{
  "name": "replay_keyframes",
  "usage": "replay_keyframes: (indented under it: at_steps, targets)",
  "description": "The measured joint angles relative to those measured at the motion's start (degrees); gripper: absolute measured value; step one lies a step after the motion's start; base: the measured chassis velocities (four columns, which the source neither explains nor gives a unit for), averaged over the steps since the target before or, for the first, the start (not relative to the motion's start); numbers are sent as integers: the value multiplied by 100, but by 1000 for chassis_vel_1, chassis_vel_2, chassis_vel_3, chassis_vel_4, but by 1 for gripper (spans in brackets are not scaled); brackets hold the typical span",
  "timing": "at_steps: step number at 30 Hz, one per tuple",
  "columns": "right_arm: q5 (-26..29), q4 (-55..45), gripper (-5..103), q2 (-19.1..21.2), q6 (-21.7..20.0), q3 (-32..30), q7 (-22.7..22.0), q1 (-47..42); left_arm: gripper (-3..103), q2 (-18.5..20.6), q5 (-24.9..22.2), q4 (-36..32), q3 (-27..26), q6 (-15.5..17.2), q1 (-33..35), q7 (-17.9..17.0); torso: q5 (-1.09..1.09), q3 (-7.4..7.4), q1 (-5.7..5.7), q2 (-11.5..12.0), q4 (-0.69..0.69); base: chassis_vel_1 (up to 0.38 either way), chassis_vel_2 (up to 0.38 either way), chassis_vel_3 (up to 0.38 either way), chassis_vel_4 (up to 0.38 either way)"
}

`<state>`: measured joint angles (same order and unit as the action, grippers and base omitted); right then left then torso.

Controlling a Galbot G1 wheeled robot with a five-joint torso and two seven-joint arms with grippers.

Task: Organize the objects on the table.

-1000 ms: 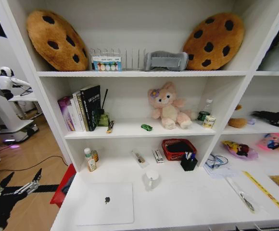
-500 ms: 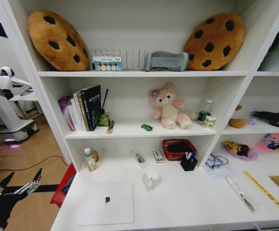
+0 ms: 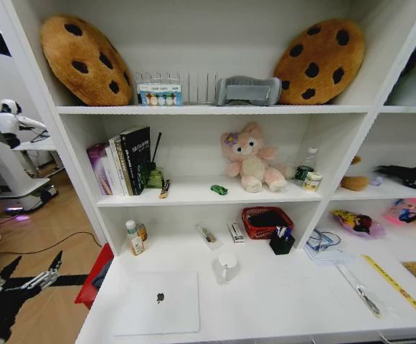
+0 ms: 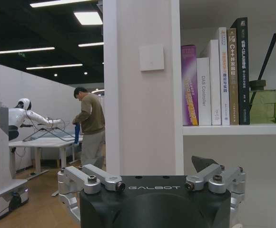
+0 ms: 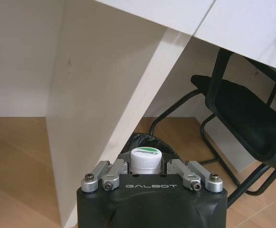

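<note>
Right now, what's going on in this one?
Nothing on the table is being handled. The right gripper is low beside a white side panel, shut on a white-capped bottle. The left gripper hangs open off the table's left end, above the floor. The silver laptop lies closed on the table; the green toy car sits on a shelf.

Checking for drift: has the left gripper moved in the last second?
No. The left gripper hangs low beside the table's left end, the same gap from the red object there as before.
</note>
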<state>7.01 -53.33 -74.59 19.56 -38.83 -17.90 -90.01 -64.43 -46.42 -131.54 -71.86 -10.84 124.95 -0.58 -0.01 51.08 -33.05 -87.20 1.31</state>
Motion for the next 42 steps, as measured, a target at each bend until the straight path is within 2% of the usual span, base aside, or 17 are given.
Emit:
replay_keyframes:
  at_steps: [11, 42]
  targets:
    - [22, 544, 30, 187, 56, -29, 111, 527, 100, 0, 0, 0, 0, 0, 1, 0, 1, 0, 0, 0, 1, -4, -7, 8, 5]
    - [63, 531, 30, 263, 115, -70, 232, 525, 100, 0, 0, 0, 0, 0, 1, 0, 1, -1, 0, -1, 1, -107, -105, 107, 104]
